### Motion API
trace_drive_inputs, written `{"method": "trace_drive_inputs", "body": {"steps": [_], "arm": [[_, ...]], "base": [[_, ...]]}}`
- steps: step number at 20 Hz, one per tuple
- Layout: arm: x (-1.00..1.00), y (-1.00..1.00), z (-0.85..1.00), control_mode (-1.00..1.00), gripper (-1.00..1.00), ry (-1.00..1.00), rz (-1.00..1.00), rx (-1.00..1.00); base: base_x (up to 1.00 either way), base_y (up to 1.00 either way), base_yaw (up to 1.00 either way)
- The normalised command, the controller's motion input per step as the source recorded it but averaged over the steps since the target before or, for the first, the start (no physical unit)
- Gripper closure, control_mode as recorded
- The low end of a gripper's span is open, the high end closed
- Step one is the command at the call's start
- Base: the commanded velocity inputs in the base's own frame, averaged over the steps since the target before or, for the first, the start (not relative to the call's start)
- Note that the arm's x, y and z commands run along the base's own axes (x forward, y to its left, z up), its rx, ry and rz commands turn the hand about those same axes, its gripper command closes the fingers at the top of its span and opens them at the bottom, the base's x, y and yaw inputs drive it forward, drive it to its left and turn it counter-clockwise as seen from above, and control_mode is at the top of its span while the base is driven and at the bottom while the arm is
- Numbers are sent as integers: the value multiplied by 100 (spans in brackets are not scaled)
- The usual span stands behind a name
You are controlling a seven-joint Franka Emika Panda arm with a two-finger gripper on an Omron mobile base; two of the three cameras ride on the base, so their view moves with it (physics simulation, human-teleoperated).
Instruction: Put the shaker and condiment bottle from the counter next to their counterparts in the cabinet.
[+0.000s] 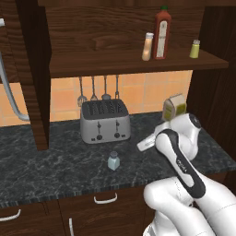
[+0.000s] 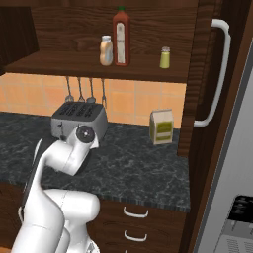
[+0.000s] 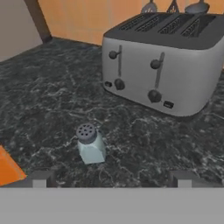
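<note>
The pale blue-grey shaker (image 1: 113,161) (image 3: 91,144) stands upright on the black marbled counter (image 1: 55,161), in front of the toaster. My gripper (image 3: 111,178) is open, its fingertips (image 3: 39,179) wide apart and holding nothing. The shaker is a short way ahead of them, slightly left of centre. The orange-tan condiment bottle (image 1: 147,46) (image 2: 106,50) stands on the cabinet shelf (image 1: 115,62), right beside the tall dark red bottle (image 1: 162,32) (image 2: 120,37). The yellow-green shaker (image 1: 195,48) (image 2: 165,57) stands further right on the same shelf.
A grey toaster (image 1: 104,120) (image 3: 166,61) sits behind the shaker, with utensils (image 1: 99,90) hanging on the tiled wall above it. A green-and-white carton (image 1: 174,107) (image 2: 161,126) stands at the counter's right, by the cabinet's side panel. Drawers with white handles (image 1: 105,199) run below.
</note>
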Motion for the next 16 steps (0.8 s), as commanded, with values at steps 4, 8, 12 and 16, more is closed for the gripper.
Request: {"method": "trace_drive_inputs", "body": {"steps": [4, 8, 12, 16], "arm": [[0, 0, -39, -100, -100, 0, 32, -8], [0, 0, -43, -100, -100, -2, 24, -10], [-1, 2, -24, -100, -100, -2, 13, -2], [-4, 15, -18, -100, -100, -19, 10, 0]], "base": [[0, 0, 0], [0, 0, 0], [0, 0, 0], [0, 0, 0]]}}
